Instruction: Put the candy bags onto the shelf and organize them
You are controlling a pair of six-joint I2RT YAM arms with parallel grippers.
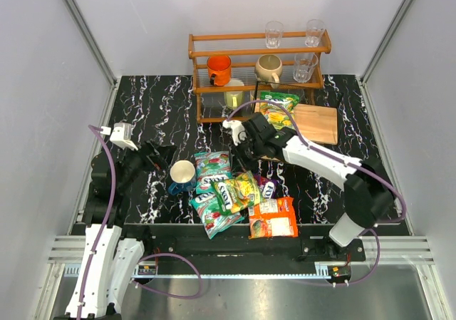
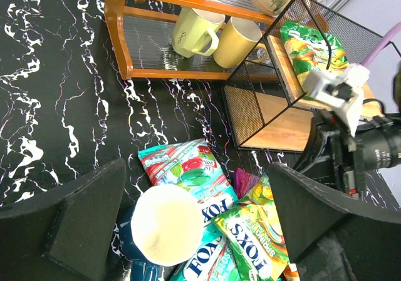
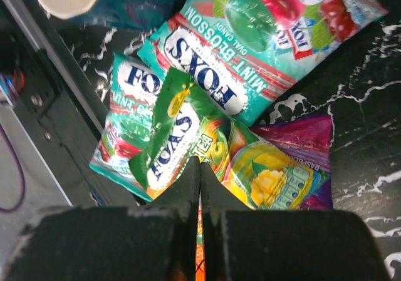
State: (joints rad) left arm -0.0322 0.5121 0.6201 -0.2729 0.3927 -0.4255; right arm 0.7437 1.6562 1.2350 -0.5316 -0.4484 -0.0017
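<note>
Because the right gripper [image 1: 244,152] hangs over the heap with its fingers pressed together and nothing between them, the next pick depends on how the candy bags [image 1: 239,195] lie beneath it. The blue-and-cream mug [image 1: 182,174] serves as the landmark. The heap starts just right of the mug, where one teal FOX'S bag [image 1: 212,164] touches it. A green-yellow bag [image 1: 239,190] overlaps that teal bag farther to the right. A purple bag [image 1: 266,185] shows beyond it, and an orange bag [image 1: 273,219] lies right of the mug and nearer the arm bases.

In the right wrist view the closed fingertips sit straight above the green-yellow bag. Its long axis slants across the line of the fingers rather than running square to it. My judgement is that the wrist needs a small turn and the fingers must part before they can straddle an edge.

The left gripper [image 2: 197,168] is spread wide and holds nothing. It sits on the mug's left side, so the mug stands between it and the bags, which makes the right arm the nearer one.

The shelf [image 1: 317,124] is well to the right of the mug and farther back. One green-yellow pouch [image 1: 279,107] already lies on it. Any carry from the heap would therefore run away from the mug, rightward and toward the back.
</note>
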